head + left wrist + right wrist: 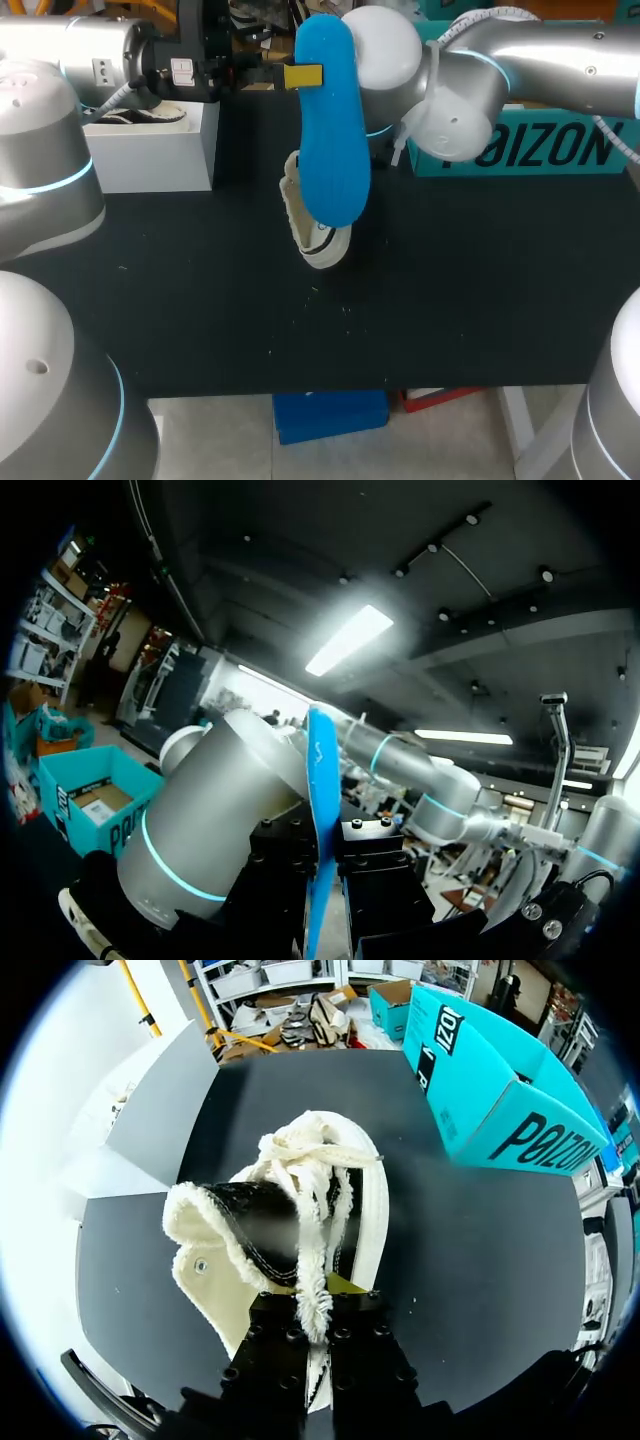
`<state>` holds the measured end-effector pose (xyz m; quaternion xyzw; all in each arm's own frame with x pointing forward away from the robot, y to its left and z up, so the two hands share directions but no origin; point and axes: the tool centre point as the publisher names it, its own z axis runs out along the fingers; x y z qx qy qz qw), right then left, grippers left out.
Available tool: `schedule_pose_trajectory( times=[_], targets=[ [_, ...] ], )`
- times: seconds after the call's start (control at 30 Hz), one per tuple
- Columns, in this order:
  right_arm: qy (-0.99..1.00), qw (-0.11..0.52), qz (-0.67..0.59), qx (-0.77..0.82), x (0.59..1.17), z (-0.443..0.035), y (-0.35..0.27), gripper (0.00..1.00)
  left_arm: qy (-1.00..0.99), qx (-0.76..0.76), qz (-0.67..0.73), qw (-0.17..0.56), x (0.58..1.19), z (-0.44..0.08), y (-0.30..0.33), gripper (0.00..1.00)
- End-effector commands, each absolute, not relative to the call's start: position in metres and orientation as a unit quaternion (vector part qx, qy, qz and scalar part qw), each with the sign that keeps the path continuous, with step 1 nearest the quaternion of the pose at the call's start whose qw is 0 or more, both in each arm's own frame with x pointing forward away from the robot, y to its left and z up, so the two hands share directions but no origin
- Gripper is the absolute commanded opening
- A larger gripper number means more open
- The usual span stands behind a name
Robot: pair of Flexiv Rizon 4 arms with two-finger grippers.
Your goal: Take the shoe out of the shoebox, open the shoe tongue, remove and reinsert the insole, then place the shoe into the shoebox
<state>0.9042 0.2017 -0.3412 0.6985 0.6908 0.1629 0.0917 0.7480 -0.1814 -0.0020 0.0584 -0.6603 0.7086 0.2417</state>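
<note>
Left end effector [303,75] is clamped on the blue insole [330,130], held in the air above the middle of the table [480,300]. Right end effector [318,1302] seems to pinch the white shoe [300,1200] at its laced tongue, though the contact is partly hidden; the shoe sits on the table under the insole. Shoe out, tongue open, insole removed: done, I judge. Reinserting it and returning the shoe to the teal shoebox [520,150] at far right remain.
</note>
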Motion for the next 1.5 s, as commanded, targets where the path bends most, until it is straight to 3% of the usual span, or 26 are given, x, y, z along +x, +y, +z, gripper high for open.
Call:
schedule_pose_trajectory(
  times=[0.03,0.7,0.73,0.77,0.8,0.83,0.87,0.9,0.93,1.27,1.5],
  targets=[
    [0.695,0.089,0.169,0.693,0.900,-0.346,0.200,0.00,-0.660,0.060,0.709,0.240,0.749,-0.003,-0.183,0.00],
    [0.681,0.102,0.201,0.696,0.897,-0.377,0.184,0.00,-0.660,0.060,0.709,0.240,0.749,-0.003,-0.183,0.00],
    [0.681,0.101,0.205,0.695,0.896,-0.378,0.182,0.11,-0.660,0.060,0.709,0.240,0.749,-0.003,-0.183,0.00],
    [0.681,0.102,0.205,0.695,0.895,-0.378,0.180,0.09,-0.660,0.060,0.709,0.240,0.749,-0.003,-0.183,0.00],
    [0.681,0.102,0.206,0.696,0.895,-0.379,0.178,0.00,-0.660,0.060,0.709,0.240,0.749,-0.003,-0.183,0.00],
    [0.680,0.104,0.207,0.696,0.895,-0.380,0.175,0.00,-0.660,0.060,0.709,0.240,0.749,-0.003,-0.183,0.00],
    [0.680,0.105,0.206,0.696,0.894,-0.381,0.172,0.07,-0.660,0.060,0.709,0.240,0.749,-0.003,-0.183,0.00],
    [0.677,0.102,0.204,0.700,0.894,-0.381,0.170,0.49,-0.660,0.060,0.709,0.240,0.749,-0.003,-0.183,0.00],
    [0.674,0.101,0.205,0.702,0.893,-0.381,0.168,1.00,-0.660,0.060,0.709,0.240,0.749,-0.003,-0.183,0.00],
    [0.658,0.065,0.225,0.716,0.892,-0.369,0.159,1.00,-0.660,0.060,0.709,0.240,0.749,-0.003,-0.183,0.00],
    [0.672,-0.022,0.253,0.696,0.888,-0.355,0.158,1.00,-0.660,0.060,0.709,0.240,0.749,-0.003,-0.183,0.00]
  ],
)
